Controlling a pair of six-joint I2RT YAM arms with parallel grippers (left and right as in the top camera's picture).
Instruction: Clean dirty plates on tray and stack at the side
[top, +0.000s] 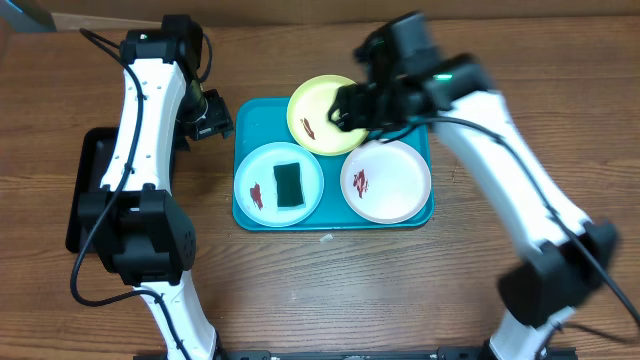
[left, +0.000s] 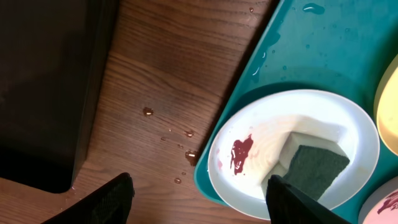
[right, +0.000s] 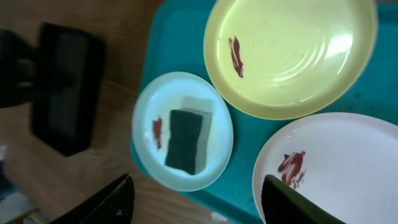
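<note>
- You have the tray (top: 254, 112) in the middle of the tabletop (top: 330, 290), with its long side running from left to right.
- All three plates lie in the tray and none is stacked on another.
- The yellow-green plate (top: 315, 102) is at the far side of the tray, near the middle, and its rim reaches past the tray's far rim.
- The pale blue plate (top: 258, 168) fills the near left part of the tray, and the white plate (top: 397, 185) fills the near right part.
- Each plate carries one small dark-red smear.
- A dark green sponge (top: 288, 185) lies flat on the pale blue plate, just beside the smear (in the left wrist view a paler layer shows under it).
- The left jaws are above the tabletop just outside the tray's left rim, toward its far left corner. The fingers (left: 112, 199) stand wide apart and there is nothing between them.
- The right jaws are above the far part of the tray, over the right side of the yellow-green plate. Their fingers (right: 109, 202) are also well apart, they hold nothing and they touch no plate.
- A black tray (top: 88, 190) lies on the tabletop to the left of the tray, apart from it and partly under the left arm.
- Some water drops (left: 189, 155) sit on the tabletop just outside the tray's left rim, and a few more are on the tray's bare floor.
</note>
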